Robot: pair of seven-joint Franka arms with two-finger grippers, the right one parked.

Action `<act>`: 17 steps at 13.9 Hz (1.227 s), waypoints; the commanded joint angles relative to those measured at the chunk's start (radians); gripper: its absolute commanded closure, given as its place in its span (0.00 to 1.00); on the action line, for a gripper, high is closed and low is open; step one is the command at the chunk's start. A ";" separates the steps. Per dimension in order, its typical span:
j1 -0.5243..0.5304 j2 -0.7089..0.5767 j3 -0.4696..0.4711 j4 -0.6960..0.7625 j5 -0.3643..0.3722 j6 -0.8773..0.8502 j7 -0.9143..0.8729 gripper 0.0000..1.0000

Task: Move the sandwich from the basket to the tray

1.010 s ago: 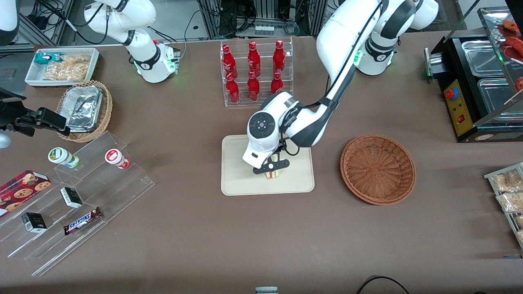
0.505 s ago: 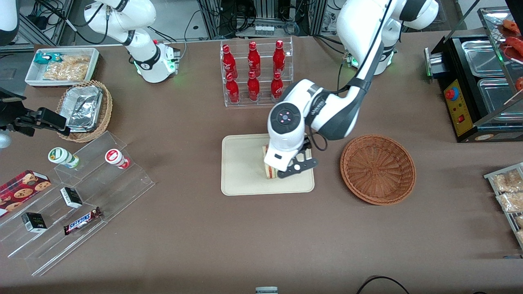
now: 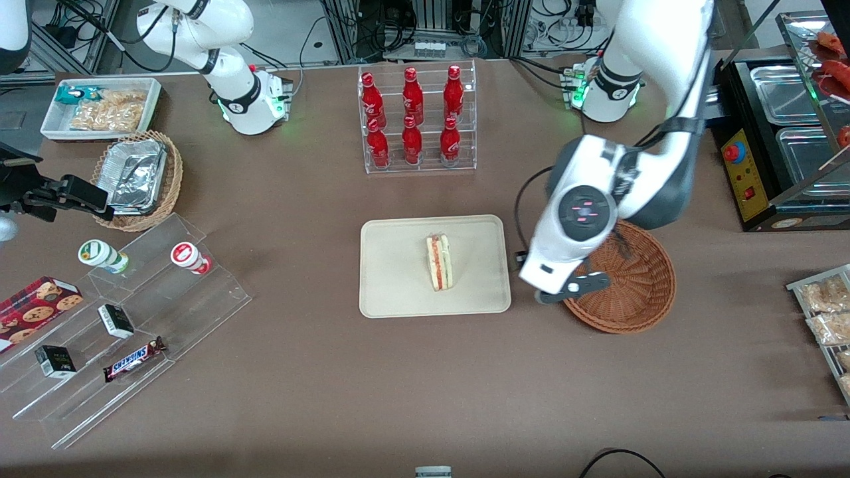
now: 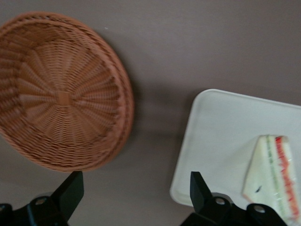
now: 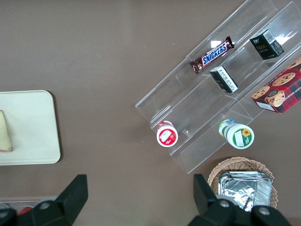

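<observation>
Lying on my tray [image 3: 398, 265], the sandwich [image 3: 439, 261] shows red, yellow and green stripes, my empty hand [image 4: 134, 197] spread wide, arm hiding some basket [image 3: 631, 279].

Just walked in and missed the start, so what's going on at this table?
A robot arm has moved away from a sandwich on a tray, toward a basket. The sandwich now lies on the tray, standing on its edge with nothing holding it. The basket beside the tray is empty. The gripper is open and hangs above the bare table between tray and basket, holding nothing. The placing looks done.
</observation>
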 commanded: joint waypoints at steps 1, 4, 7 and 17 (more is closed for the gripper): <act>0.077 -0.165 -0.009 -0.146 0.004 -0.050 0.187 0.00; 0.161 -0.259 -0.006 -0.178 0.012 -0.132 0.305 0.00; 0.322 -0.343 -0.076 -0.175 0.013 -0.198 0.398 0.00; 0.628 -0.422 -0.244 -0.054 0.056 -0.223 0.612 0.00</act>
